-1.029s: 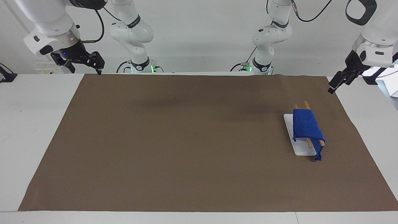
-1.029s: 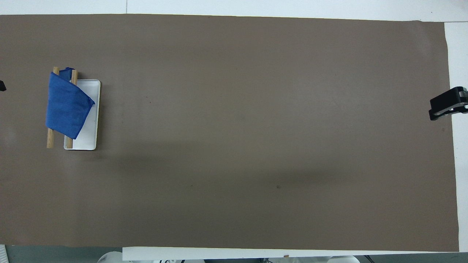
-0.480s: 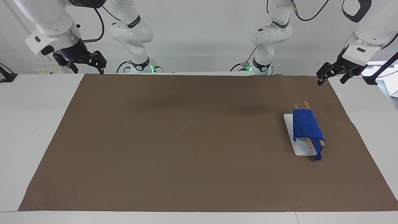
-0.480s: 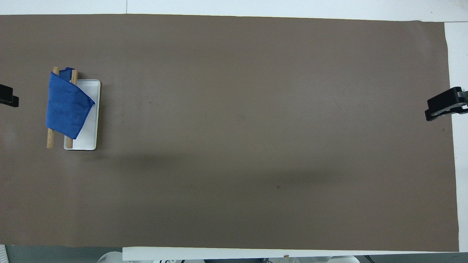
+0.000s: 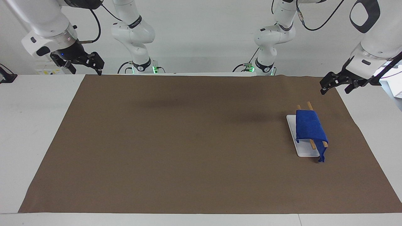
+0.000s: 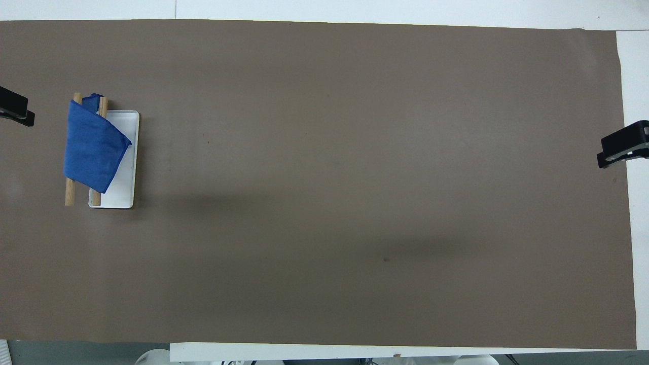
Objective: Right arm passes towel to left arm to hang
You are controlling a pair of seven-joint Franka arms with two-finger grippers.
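The royal-blue towel [image 5: 309, 126] hangs draped over two wooden rods [image 5: 312, 144] of a small rack with a white base [image 5: 302, 150], toward the left arm's end of the table; it also shows in the overhead view [image 6: 92, 147]. My left gripper [image 5: 335, 87] hovers open and empty over the mat's edge beside the rack, apart from the towel; its tip shows in the overhead view [image 6: 17, 109]. My right gripper [image 5: 84, 66], with a blue light, hovers open and empty over the mat's edge at the right arm's end, also in the overhead view [image 6: 621, 149].
A large brown mat [image 5: 194, 141] covers most of the white table [image 5: 31, 125]. The two arm bases [image 5: 139, 66] stand at the robots' edge of the table.
My left gripper has turned so that both fingers show spread, shifting alongside the rack at the mat's edge. My right gripper has barely moved. The towel has not moved.
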